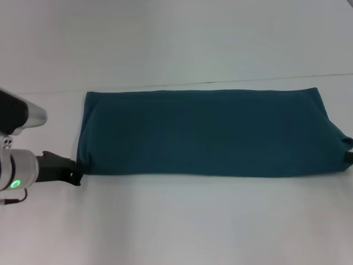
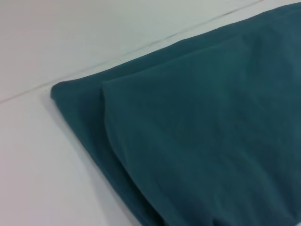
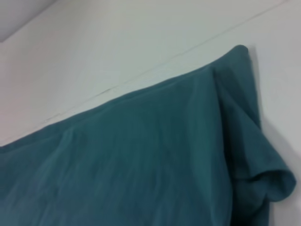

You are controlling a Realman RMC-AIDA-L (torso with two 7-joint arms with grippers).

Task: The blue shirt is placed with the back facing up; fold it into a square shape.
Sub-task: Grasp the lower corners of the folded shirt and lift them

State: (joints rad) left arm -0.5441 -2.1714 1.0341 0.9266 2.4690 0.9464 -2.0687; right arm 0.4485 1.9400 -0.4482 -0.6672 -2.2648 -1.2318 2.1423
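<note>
On white table [image 1: 176,232], blue shirt [image 1: 204,135] folded long, left claw [image 1: 77,172] at corner

The blue shirt [image 1: 204,132] lies flat on the desk [image 1: 176,221], folded into a long teal band with layered edges. Its near corner touches the tip of the left pincer [image 1: 77,172]. The opposite end, bunched at a sleeve, lies well apart from that pincer.

head overhead, wrists close on shirt [image 1: 204,135]
</note>
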